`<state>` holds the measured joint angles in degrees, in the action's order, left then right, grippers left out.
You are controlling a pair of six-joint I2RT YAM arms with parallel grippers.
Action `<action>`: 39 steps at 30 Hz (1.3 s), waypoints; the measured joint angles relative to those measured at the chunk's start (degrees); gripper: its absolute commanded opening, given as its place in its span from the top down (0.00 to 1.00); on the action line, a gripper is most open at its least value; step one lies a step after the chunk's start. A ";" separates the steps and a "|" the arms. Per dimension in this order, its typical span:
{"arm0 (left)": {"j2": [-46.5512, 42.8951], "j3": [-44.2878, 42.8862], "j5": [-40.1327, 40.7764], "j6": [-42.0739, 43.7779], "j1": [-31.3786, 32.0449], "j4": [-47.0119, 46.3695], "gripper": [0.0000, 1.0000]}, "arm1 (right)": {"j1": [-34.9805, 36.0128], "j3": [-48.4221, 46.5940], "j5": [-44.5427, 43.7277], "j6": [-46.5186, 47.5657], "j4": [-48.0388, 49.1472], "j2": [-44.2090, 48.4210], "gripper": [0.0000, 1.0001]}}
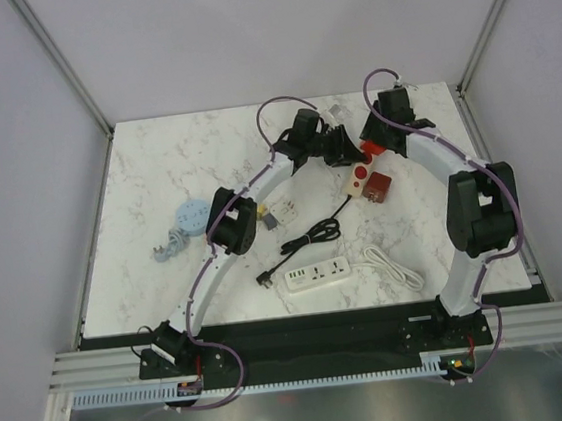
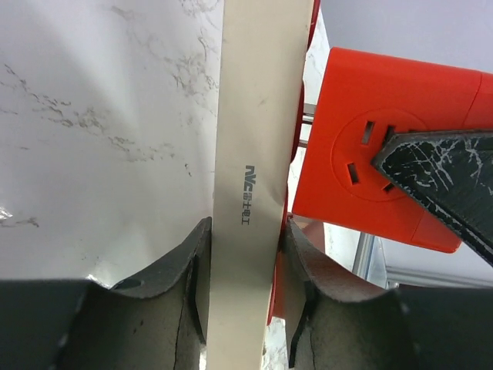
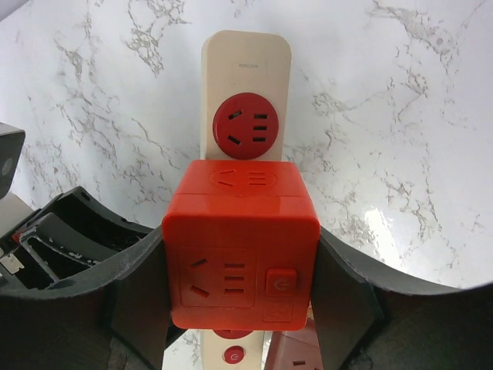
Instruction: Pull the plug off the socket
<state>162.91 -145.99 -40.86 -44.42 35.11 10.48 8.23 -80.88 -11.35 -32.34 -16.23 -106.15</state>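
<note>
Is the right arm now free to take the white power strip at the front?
Probably not yet: its jaws are shut on the red cube plug. The white power strip itself lies uncovered.

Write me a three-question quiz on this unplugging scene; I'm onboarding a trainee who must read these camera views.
1. True or false: the left gripper is shut on the beige socket strip.
2. What does the right gripper hold? A) red cube plug B) white power strip C) black cable
3. Fill in: in the left wrist view, the plug's metal ____ show between it and the strip.
Key: 1 true; 2 A; 3 prongs.
</note>
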 measured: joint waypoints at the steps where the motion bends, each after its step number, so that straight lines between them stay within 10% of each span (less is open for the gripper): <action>1: -0.13 0.00 -0.33 0.20 -0.22 -0.13 0.98 | 0.52 -0.02 -1.49 0.44 0.33 0.24 1.00; 13: -0.07 0.57 6.43 -0.17 -0.63 2.89 0.98 | -16.20 -4.35 23.93 -4.87 -2.03 -2.16 1.00; 22: -0.09 0.96 6.08 -0.24 -1.66 1.70 0.97 | -12.46 -2.14 24.50 -4.31 -2.14 -1.64 1.00; 32: -0.44 3.43 4.44 1.16 -2.29 -1.64 0.32 | -14.05 1.88 25.86 -3.58 -0.20 -0.42 0.95; 39: -4.76 7.39 3.04 6.08 -3.69 -0.81 0.12 | -14.01 4.02 27.63 -3.65 2.54 -0.63 0.85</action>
<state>158.15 -138.61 -37.82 -38.35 31.42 9.67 -5.78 -76.86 16.27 -35.99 -13.69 -106.78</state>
